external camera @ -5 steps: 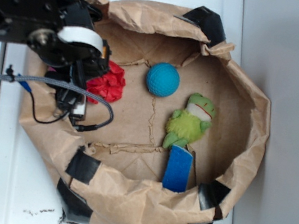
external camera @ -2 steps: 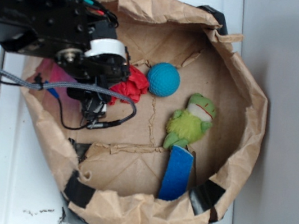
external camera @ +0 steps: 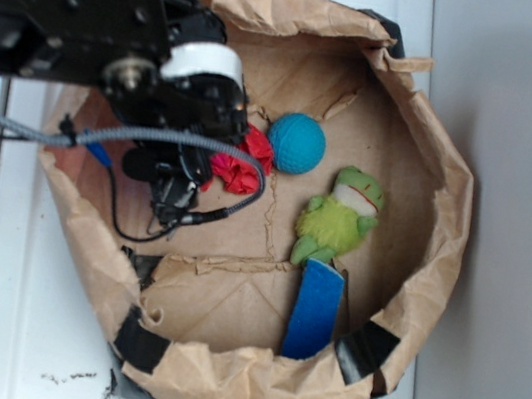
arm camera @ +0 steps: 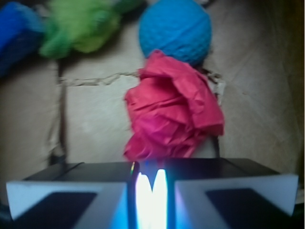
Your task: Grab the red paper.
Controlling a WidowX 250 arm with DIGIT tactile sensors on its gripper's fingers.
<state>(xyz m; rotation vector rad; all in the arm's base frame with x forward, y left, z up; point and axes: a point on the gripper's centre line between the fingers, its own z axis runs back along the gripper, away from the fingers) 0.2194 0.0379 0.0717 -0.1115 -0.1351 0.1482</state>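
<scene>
While touching blue ball [arm camera: 175, 29], red paper [arm camera: 174, 107] abuts gripper [arm camera: 151, 183].

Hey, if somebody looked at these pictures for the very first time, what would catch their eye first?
Probably the red paper, a bright crumpled wad right in front of the gripper, with the blue ball close behind it. Next, the black robot arm looming over the left side of the brown paper-bag basin, and the green plush toy lying right of centre.

Gripper [external camera: 211, 173] moved right w/ red paper [external camera: 241, 167] — now touching blue ball [external camera: 296, 144].
</scene>
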